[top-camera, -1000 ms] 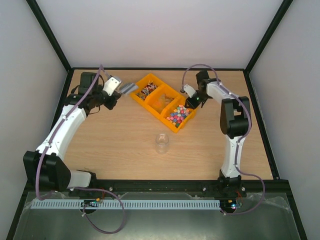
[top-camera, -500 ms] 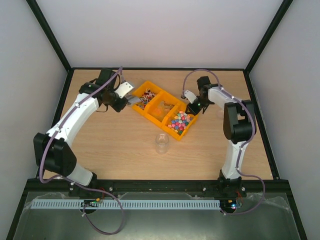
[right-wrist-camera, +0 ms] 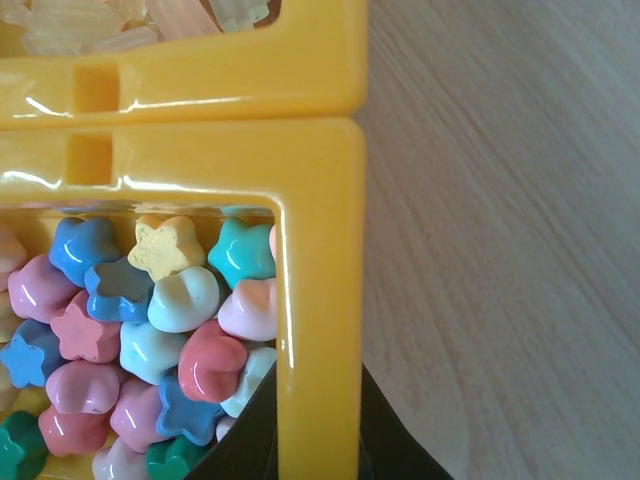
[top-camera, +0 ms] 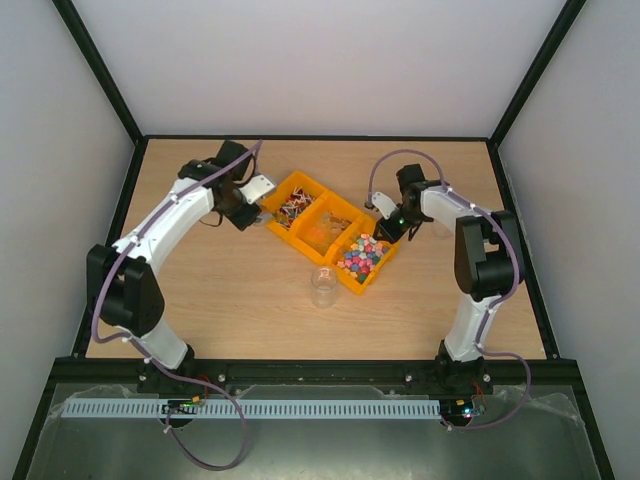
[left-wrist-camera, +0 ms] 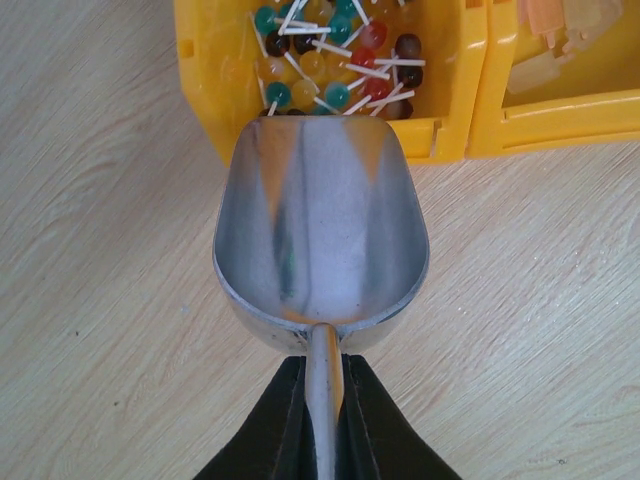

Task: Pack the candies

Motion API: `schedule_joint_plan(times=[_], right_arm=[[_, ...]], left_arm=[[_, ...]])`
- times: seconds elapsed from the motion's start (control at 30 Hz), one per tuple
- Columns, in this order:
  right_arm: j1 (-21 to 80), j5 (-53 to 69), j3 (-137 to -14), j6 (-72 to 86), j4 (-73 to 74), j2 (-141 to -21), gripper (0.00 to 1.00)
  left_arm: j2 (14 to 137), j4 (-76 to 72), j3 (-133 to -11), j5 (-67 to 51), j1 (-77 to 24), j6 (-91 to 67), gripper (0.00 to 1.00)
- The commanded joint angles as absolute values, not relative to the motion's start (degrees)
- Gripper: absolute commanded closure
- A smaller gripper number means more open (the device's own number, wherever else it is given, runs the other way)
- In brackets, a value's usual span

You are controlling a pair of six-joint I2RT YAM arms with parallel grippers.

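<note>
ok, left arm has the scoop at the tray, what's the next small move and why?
Probably raise the scoop over the tray wall and dip into the lollipops. It's empty, held by the left gripper, lip at that compartment's near wall; the right gripper clamps the tray's wall by the star candies, steadying it.

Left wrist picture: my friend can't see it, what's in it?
The left gripper holds an empty silver scoop by its handle, the scoop's front edge at the near wall of a yellow bin full of round lollipops on white sticks. A second yellow bin of pale sweets sits to its right, both on a wooden table.
</note>
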State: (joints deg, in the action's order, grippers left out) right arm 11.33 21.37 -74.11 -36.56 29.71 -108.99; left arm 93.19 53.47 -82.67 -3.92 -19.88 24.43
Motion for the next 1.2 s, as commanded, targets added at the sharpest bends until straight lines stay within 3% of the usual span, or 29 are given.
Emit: schedule_joint_plan(times=[0.0,0.6,0.83,1.17], right_arm=[[11.70,24.63,-71.25,-33.45,31.39,-104.62,0.95],[12.02,24.30,-68.55,-30.36,29.43,-102.99,0.99],[12.06,24.43,-68.82,-31.18,29.89,-103.48,0.99],[12.06,24.89,-69.45,-32.88,30.94,-103.87,0.99]], left_arm=[[95.88,55.46,-87.01,-1.15,-22.48,24.17,0.98],[112.83,67.47,-104.54,3.59,-25.22,26.68,0.98],[116.34,65.84,-104.35,5.87,-25.40,26.76,0.98],[113.56,51.90,-95.09,2.80,-25.23,26.71,0.98]])
